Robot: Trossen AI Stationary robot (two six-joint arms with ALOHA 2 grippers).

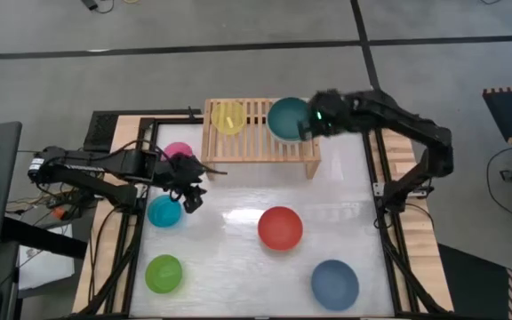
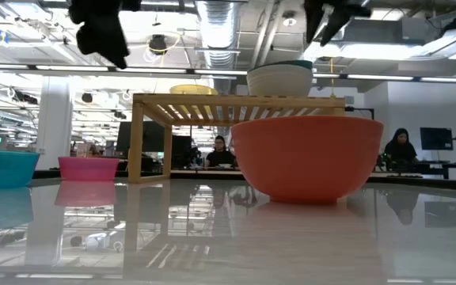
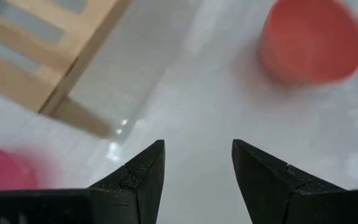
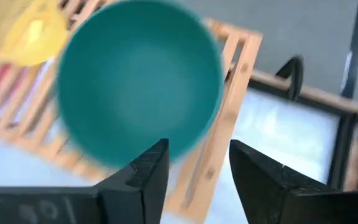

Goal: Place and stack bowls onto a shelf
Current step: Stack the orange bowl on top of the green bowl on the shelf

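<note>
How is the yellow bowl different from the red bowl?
The yellow bowl sits up on the wooden shelf; the red bowl stands on the white table. The yellow bowl looks smaller, the red bowl larger. Both are plain, round, upright and not held by any gripper.

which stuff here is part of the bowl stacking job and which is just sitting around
Job: shelf; yellow bowl and teal bowl on it; pink bowl, cyan bowl, red bowl, green bowl, blue bowl on the table.

Lying about: cables left of the table.
</note>
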